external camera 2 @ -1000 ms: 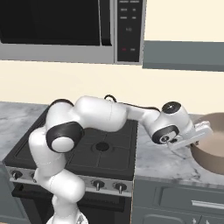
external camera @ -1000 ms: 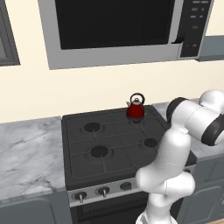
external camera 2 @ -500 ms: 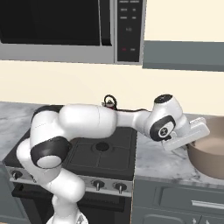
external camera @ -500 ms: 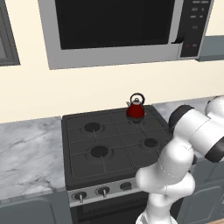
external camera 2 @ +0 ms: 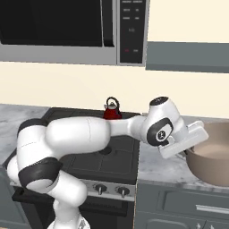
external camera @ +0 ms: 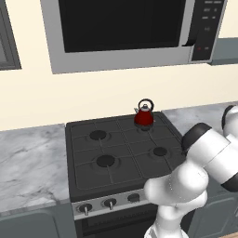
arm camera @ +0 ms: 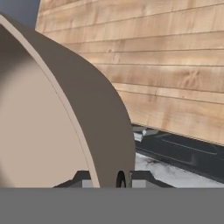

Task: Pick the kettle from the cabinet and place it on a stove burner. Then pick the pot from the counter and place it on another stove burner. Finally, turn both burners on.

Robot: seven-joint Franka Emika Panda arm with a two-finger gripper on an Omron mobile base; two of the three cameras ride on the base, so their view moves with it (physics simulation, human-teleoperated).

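Observation:
The red kettle [external camera: 143, 116] [external camera 2: 112, 112] stands upright on the back right burner of the black cooktop [external camera: 116, 153]. At the right, on the marble counter [external camera 2: 161, 167], is the wide beige pot [external camera 2: 212, 156]. My gripper [external camera 2: 190, 150] is at the pot's near left rim. In the hand view the pot's wall [arm camera: 87, 113] runs down between my two fingertips, so the gripper [arm camera: 113, 180] is shut on the rim. Whether the pot's base touches the counter I cannot tell.
Silver knobs [external camera: 109, 203] line the stove's front. A microwave [external camera: 125, 28] hangs above the cooktop, and the dark grey cabinet slab [external camera 2: 188, 56] sits to its right. More counter [external camera: 28, 162] lies left of the stove. A wooden floor [arm camera: 166, 65] shows beyond the pot.
The arm's elbow and wrist have swung round to the right and lower while the hand stays at the pot's rim. The grip is unchanged and the kettle has not moved.

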